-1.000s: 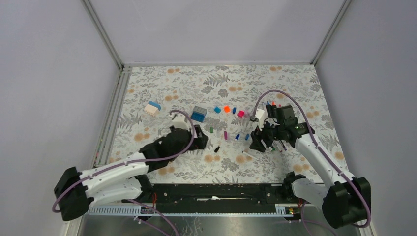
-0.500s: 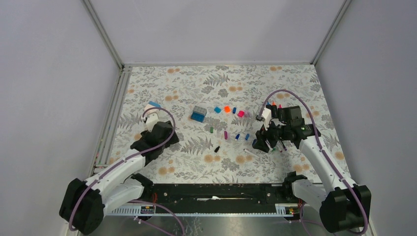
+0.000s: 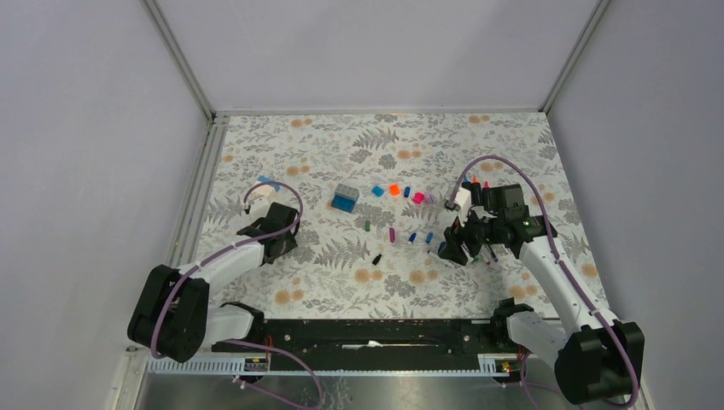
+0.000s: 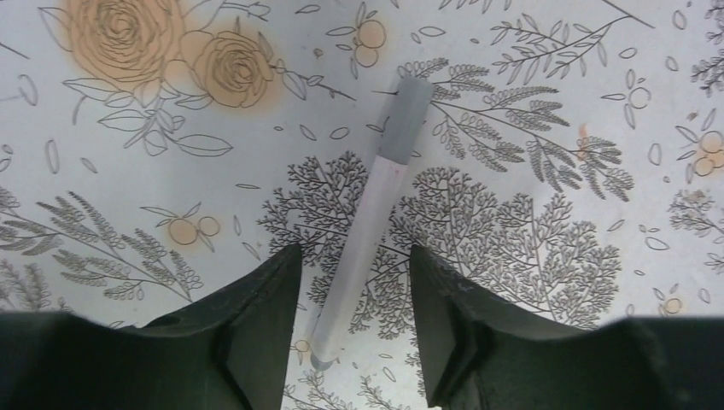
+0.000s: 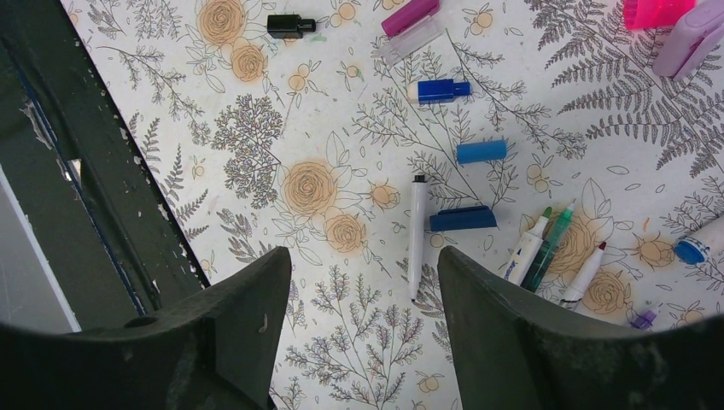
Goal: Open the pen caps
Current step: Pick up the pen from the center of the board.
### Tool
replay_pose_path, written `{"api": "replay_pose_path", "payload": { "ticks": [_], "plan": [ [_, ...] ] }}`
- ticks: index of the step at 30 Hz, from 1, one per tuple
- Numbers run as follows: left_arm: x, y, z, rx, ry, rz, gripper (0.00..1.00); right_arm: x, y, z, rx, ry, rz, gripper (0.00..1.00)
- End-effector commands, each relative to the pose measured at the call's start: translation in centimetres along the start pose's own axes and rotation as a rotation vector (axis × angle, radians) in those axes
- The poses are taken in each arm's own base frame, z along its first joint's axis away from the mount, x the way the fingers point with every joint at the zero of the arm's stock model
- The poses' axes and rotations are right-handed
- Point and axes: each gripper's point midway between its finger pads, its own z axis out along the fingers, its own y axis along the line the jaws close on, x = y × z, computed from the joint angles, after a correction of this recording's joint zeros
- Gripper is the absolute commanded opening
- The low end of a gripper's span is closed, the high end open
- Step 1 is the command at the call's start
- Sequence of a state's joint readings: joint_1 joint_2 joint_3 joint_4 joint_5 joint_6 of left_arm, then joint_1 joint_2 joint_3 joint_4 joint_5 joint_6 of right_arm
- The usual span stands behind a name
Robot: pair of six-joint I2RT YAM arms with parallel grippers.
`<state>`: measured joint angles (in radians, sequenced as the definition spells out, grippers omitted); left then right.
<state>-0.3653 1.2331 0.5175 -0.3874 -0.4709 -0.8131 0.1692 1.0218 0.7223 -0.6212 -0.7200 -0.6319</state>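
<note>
One pink cap, half off-frame

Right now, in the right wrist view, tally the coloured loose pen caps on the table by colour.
Blue plastic pen caps: 3
Black plastic cap: 1
Purple plastic cap: 1
Pink plastic cap, cut by the frame edge: 1
Lilac plastic cap: 1
Total: 7

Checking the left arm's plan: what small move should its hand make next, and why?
Probably close the left hand on the white pen: its barrel lies between the open jaws, seemingly untouched, and its grey cap is still on.
</note>
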Motion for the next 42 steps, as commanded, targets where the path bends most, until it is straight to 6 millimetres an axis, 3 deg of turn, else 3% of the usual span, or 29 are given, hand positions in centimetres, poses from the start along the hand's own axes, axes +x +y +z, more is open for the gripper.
{"api": "replay_pose_path", "payload": {
  "ticks": [1, 6, 17, 23, 26, 30, 35, 40, 42],
  "plan": [
    [-1.1, -2.0, -0.1, 0.064, 0.005, -0.030, 0.48, -0.1, 0.4, -0.2, -0.016, -0.013, -0.013, 0.71],
    [-0.3, -2.0, 0.3, 0.057, 0.052, -0.024, 0.37, -0.1, 0.4, -0.3, -0.014, -0.014, -0.013, 0.71],
    [1.5, -3.0, -0.2, 0.139, 0.135, -0.032, 0.01, -0.3, 0.5, -0.4, -0.017, -0.023, -0.014, 0.71],
    [1.4, -5.2, -2.0, 0.285, 0.161, -0.054, 0.00, -0.4, 0.6, -0.4, -0.025, -0.028, -0.016, 0.71],
    [0.7, -7.1, -3.9, 0.425, 0.144, -0.054, 0.00, -0.6, 1.3, -0.4, -0.060, -0.043, -0.026, 0.71],
    [-1.3, -11.4, -9.1, 0.809, 0.041, -0.030, 0.00, -1.5, 3.0, -0.6, -0.141, -0.109, -0.074, 0.71],
    [-3.0, -15.3, -19.0, 1.368, -0.124, -0.044, 0.00, -3.2, 4.3, -0.9, -0.208, -0.200, -0.115, 0.76],
    [-2.7, -17.9, -27.3, 1.720, -0.226, -0.036, 0.00, -6.6, 5.8, -2.0, -0.322, -0.281, -0.049, 0.77],
    [-2.4, -19.4, -29.8, 1.789, -0.248, -0.015, 0.00, -8.4, 6.5, -2.8, -0.381, -0.324, -0.006, 0.77]
  ]
}}
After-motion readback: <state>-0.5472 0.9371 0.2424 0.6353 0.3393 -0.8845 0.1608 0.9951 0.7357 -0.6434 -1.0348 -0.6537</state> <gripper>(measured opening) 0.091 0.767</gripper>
